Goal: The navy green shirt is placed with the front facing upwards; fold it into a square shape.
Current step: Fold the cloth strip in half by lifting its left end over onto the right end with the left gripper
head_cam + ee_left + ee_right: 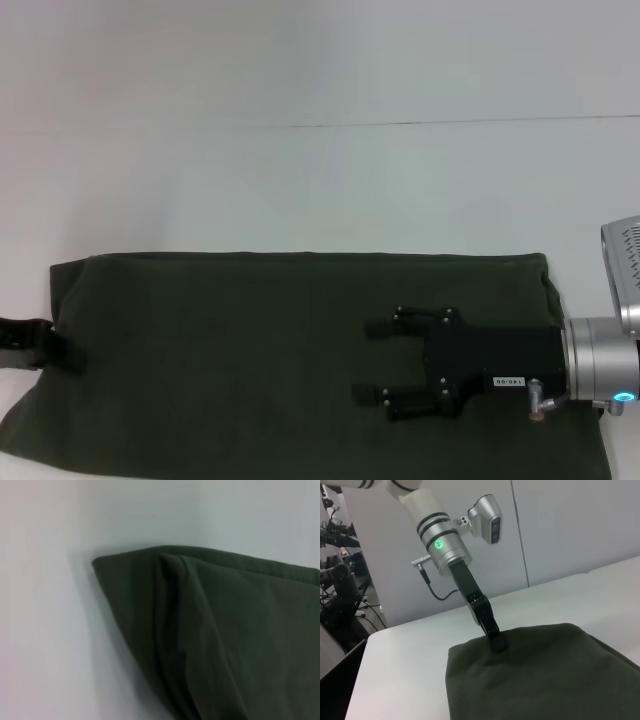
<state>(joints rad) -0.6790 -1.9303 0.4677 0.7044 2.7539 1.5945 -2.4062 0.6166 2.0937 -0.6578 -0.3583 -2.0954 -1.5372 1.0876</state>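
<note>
**A:** White tabletop (300, 180), pale wall behind it, nothing else going on. The navy green shirt (250, 350) is lying on the near part of that table as a long dark band. Working across from the shirt's left end: the left gripper (40, 345) is sitting right at that short edge, and in the right wrist view its dark fingers are at the middle of the cloth's edge. Can't tell if it's actually pinching fabric or just touching it.

**B:** And the right end of the shirt?

**A:** The right gripper (375, 362) is hovering over the right half of the shirt, coming in from that end, fingers spread wide and holding nothing.

**B:** So how far along are we looking?

**A:** My guess is partway. No sleeves, collar or lettering are showing, and the left wrist view is showing stacked layers at the shirt's left corner, so the long-side folds look done. But it's reading as a wide rectangle, not a square. What's left, I'd say, is bringing one short end over toward the other, maybe twice.
</note>
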